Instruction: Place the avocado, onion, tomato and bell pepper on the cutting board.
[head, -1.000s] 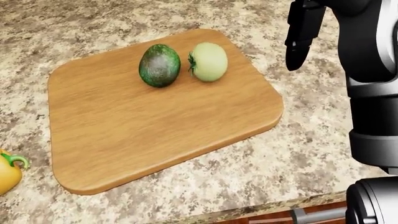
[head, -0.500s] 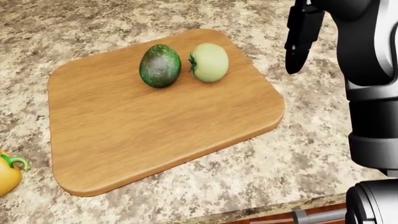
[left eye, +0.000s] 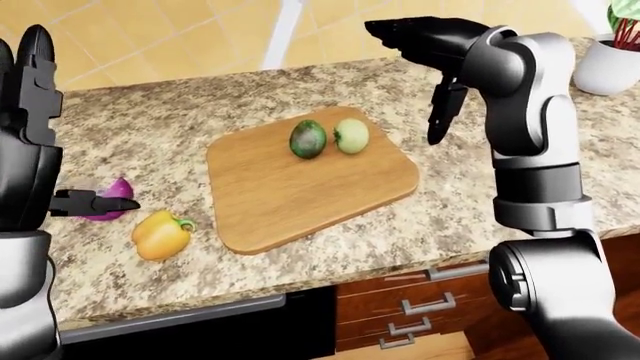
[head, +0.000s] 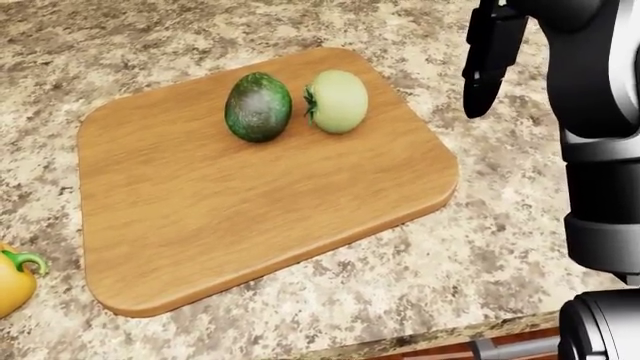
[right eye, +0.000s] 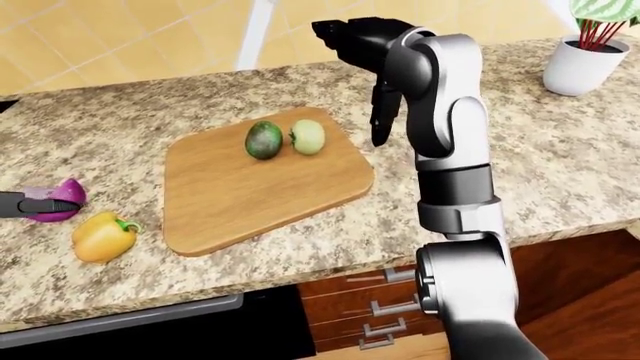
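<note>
- The avocado (head: 258, 106) and the pale green tomato (head: 336, 100) lie side by side, touching or nearly so, near the top edge of the cutting board (head: 230, 210) in the head view. Both are round, so a bump could set either one rolling off the board.
- The purple onion (right eye: 60, 201) sits on the worktop (left eye: 330, 247), well to the left of the board. A finger of the left hand (left eye: 30, 135) pokes against it. A nudge from that single finger, not a proper grip, would likely push the onion away toward the pepper.
- The yellow bell pepper (left eye: 162, 234), with its green stem, lies on its side just beside the onion, between it and the board. It stands close to the onion, so a clumsy reach for one may knock the other.
- The left hand's fingers look spread and hold nothing.
- The right hand (left eye: 425, 45) hangs above the worktop, right of the board, fingers loose and empty. One finger points down near the tomato; a careless sweep leftward would strike it.
- A potted plant (right eye: 590, 52) stands far right, well apart from the work.
</note>
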